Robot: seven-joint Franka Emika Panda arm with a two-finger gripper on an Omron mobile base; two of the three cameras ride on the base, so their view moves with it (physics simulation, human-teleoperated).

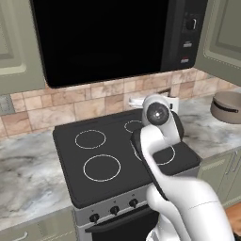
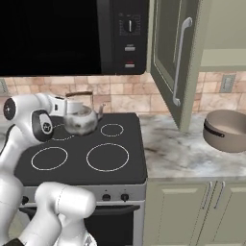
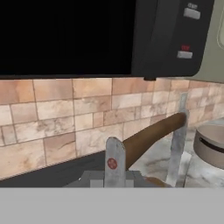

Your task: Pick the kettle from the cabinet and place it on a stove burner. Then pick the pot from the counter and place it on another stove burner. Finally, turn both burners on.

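Kettle [image 2: 81,120] held over cooktop [image 2: 81,166], gripper [image 3: 144,164] clamped on its brown handle [image 3: 151,135].

Hangs well above black glass, not touching. In hand view, brown bar passes between silver finger [image 3: 114,162] on left and handle's upright wire on right. All four rings bare: near left [image 2: 49,158], near right [image 2: 107,156], far left, far right [image 2: 112,129]. No readable writing; microwave [image 2: 72,36] panel shows a dial, grey buttons and one red mark, too small to read. Cabinet door [image 2: 173,57] swung open, edge standing out over counter [image 2: 192,153] right of cooktop. Pot [image 2: 226,129] on counter at far right, well apart from stove, marbled room between. Knobs [image 2: 115,197] along stove front edge.
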